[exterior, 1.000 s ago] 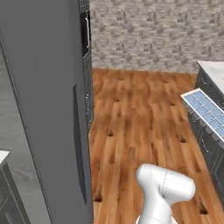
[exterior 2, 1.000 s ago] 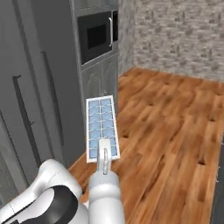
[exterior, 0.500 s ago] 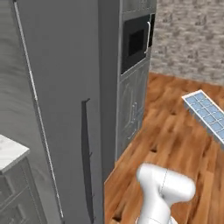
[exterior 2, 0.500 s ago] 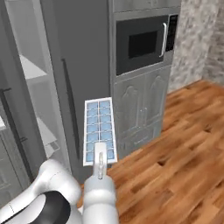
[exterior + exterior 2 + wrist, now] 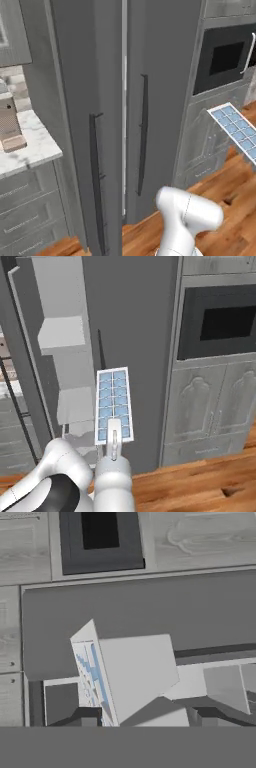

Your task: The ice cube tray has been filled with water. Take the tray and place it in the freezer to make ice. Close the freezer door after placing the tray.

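Note:
My gripper [image 5: 114, 437] is shut on the near short end of the ice cube tray [image 5: 113, 404], a white tray held level out in front of the arm. Pale blue water [image 5: 119, 398] sits in its two columns of cells. The tray [image 5: 236, 131] also shows at the right edge of the left base view, and nearly edge-on [image 5: 92, 674] in the hand view. The dark grey freezer [image 5: 131, 316] stands straight ahead. Its pale grey interior [image 5: 64, 356] is open on the left. The freezer door [image 5: 80, 85] is swung out towards me, with its black bar handle [image 5: 95, 175].
A closed dark door [image 5: 162, 85] with its own black handle [image 5: 143, 135] is right of the opening. A built-in microwave [image 5: 220, 321] and wood-grain cabinet doors [image 5: 215, 406] stand right of that. A marble counter [image 5: 30, 147] with a coffee machine lies left. The floor [image 5: 200, 486] is wood.
The whole picture has swung from the wood floor and stone wall round to the freezer's front, so the camera moved. The tray has stayed in the gripper throughout.

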{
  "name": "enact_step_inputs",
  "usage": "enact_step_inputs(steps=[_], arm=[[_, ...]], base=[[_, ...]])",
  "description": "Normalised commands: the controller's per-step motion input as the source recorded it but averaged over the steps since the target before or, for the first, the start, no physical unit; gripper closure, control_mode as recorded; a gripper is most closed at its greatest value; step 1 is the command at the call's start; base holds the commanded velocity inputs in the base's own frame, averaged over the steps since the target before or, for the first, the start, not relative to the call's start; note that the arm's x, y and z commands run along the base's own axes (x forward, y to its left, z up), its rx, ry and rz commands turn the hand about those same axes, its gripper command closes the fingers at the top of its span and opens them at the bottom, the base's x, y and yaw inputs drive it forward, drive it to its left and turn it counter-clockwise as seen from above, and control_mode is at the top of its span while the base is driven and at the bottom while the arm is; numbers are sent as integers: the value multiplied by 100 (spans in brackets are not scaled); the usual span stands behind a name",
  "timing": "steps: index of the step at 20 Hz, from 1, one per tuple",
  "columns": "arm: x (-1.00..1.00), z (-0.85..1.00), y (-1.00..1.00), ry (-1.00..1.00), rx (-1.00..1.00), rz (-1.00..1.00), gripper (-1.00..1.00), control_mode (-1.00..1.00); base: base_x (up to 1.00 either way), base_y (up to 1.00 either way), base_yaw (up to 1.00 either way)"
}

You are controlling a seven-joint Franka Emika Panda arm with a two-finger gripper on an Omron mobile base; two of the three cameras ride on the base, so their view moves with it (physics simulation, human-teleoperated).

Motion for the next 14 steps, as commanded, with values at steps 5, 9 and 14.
enact_step_inputs(steps=[5,9,14], arm=[[0,0,0,0,0,0,100,100],[0,0,0,0,0,0,100,100],[0,0,0,0,0,0,100,100]], base=[[15,-49,67],[0,-29,71],[6,-24,70]])
